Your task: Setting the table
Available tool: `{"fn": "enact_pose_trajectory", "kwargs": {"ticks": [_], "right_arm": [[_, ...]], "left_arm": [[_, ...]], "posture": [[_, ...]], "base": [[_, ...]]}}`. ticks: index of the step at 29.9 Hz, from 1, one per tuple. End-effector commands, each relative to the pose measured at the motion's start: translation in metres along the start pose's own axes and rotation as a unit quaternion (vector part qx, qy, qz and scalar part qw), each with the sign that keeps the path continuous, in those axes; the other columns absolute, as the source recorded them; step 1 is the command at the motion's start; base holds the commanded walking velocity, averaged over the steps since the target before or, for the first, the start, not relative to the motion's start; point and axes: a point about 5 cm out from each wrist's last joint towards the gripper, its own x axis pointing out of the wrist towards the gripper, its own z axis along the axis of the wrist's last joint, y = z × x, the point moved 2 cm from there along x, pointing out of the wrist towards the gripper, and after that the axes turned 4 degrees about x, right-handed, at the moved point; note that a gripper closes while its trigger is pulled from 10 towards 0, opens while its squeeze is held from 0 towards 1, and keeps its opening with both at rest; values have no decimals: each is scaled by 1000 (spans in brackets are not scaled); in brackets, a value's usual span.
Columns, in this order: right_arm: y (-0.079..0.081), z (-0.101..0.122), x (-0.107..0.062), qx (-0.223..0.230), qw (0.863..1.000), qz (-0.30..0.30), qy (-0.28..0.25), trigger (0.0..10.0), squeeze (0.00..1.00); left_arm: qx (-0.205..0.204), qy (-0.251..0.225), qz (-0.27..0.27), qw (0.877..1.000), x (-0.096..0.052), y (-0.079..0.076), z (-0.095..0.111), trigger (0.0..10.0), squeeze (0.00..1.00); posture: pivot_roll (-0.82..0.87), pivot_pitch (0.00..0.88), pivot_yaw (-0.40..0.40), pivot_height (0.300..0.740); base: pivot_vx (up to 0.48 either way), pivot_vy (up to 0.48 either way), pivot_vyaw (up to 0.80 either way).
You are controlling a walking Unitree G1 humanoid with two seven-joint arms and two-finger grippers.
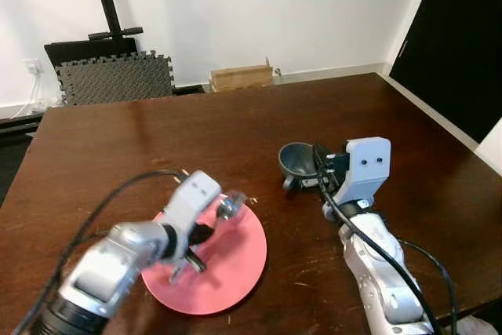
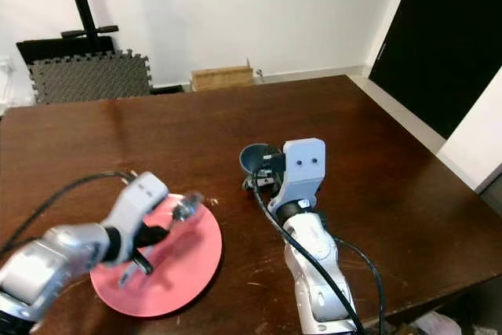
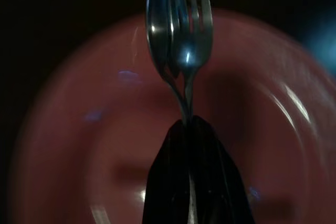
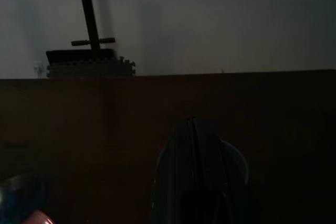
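A dark brown wooden table [image 1: 235, 127] filled most of the scene, set in a room with a white wall, a grey foam mat [image 1: 116, 78] and a cardboard box [image 1: 241, 77] against the skirting, and a black doorway at the right. On the near part of the table lay a round pink plate [image 1: 223, 268], flat and with nothing lying on it. To its right, apart from it, stood a small dark grey bowl [image 1: 296, 162]. As far as the setting went, the plate looked placed, the cutlery was not yet laid down, and whether the bowl had already been released in its place was unclear; I judged the job about midway. The left gripper [image 3: 190, 129] hung above the plate with its fingers pinched tight on the handles of a fork [image 3: 195, 19] and a spoon [image 3: 157, 24], held together as one bundle, their heads sticking out beyond the fingertips over the plate's surface. In the head views the bright metal [image 1: 229, 205] showed just over the plate's upper edge. The right gripper [image 4: 193, 129] was at the bowl, its fingers drawn together with the bowl's rim [image 4: 236, 161] between or just behind them; whether it was clamped on that rim I could not tell, as the dark wrist view left the contact itself unclear.
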Motion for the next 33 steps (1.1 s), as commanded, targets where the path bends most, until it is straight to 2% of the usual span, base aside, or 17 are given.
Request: {"fn": "enact_pose_trajectory", "kwargs": {"ticks": [1, 6, 9, 12, 14, 16, 20, 21, 22, 23, 24, 25, 26, 28, 29, 30, 33], "right_arm": [[10, 4, 2, 4, 999, 36, -5, 10000, 0], [29, 4, 4, 57, 994, 97, 6, 10000, 0], [51, -5, 1, 144, 975, 165, 40, 10000, 0], [62, -14, -1, 204, 961, 176, 69, 10000, 0], [63, -15, -1, 215, 958, 177, 71, 10000, 0], [64, -24, -4, 231, 953, 171, 99, 10000, 0], [50, -42, -13, 158, 967, 145, 137, 10000, 0], [50, -42, -13, 158, 967, 145, 137, 10000, 0], [42, -43, -20, 109, 972, 152, 141, 10000, 0], [42, -43, -20, 109, 972, 152, 141, 10000, 0], [37, -42, -22, 75, 976, 153, 138, 10000, 0], [29, -39, -21, 7, 981, 145, 130, 10000, 0], [29, -39, -21, 7, 981, 145, 130, 10000, 0], [22, -33, -19, -51, 984, 130, 109, 10000, 0], [19, -25, -15, -42, 989, 115, 85, 10000, 0], [14, -3, -8, 2, 996, 79, 28, 10000, 0], [12, 7, -5, 10, 998, 68, 4, 10000, 0]], "left_arm": [[-16, -11, -27, 999, -10, 0, 4, 10000, 0], [-69, -15, -42, 997, -11, -2, 0, 10000, 0], [-130, -35, -48, 990, -3, -8, -4, 10000, 0], [-197, -60, -39, 978, 2, -6, -2, 10000, 0], [-207, -64, -37, 976, 2, -5, -1, 10000, 0], [-237, -99, -15, 966, -3, 7, 5, 10000, 0], [-275, -181, -12, 944, -24, 24, 18, 10000, 0], [-275, -181, -12, 944, -24, 24, 18, 10000, 0], [-276, -188, -2, 943, -33, 28, 13, 10000, 0], [-276, -188, -2, 943, -33, 28, 13, 10000, 0], [-279, -183, 2, 943, -35, 29, 8, 10000, 0], [-279, -178, 8, 944, -38, 28, 2, 10000, 0], [-279, -178, 8, 944, -38, 28, 2, 10000, 0], [-277, -177, 8, 944, -39, 25, 0, 10000, 0], [-283, -187, 5, 941, -39, 24, 1, 10000, 0], [-292, -208, -1, 934, -37, 20, 4, 10000, 0], [-301, -212, -9, 930, -35, 17, 6, 10000, 0]], "posture": [[50, 130, 31, 740], [55, 133, 23, 740], [49, 136, 23, 740], [42, 138, 21, 740], [42, 138, 21, 740], [46, 140, 19, 740], [49, 139, 11, 740], [49, 139, 11, 740], [54, 141, 3, 740], [54, 141, 3, 740], [54, 140, 3, 740], [55, 139, 0, 740], [55, 139, 0, 740], [55, 138, 0, 740], [55, 138, 0, 740], [55, 138, 0, 740], [48, 133, 5, 740]], "base": [[0, 0, 0], [0, 0, 0], [0, 0, 0], [0, 0, 0], [0, 0, 0], [0, 0, 0], [0, 0, 0], [0, 0, 0], [0, 0, 0], [0, 0, 0], [0, 0, 0], [0, 0, 0], [0, 0, 0], [0, 0, 0], [0, 0, 0], [0, 0, 0], [0, 0, 0]]}}
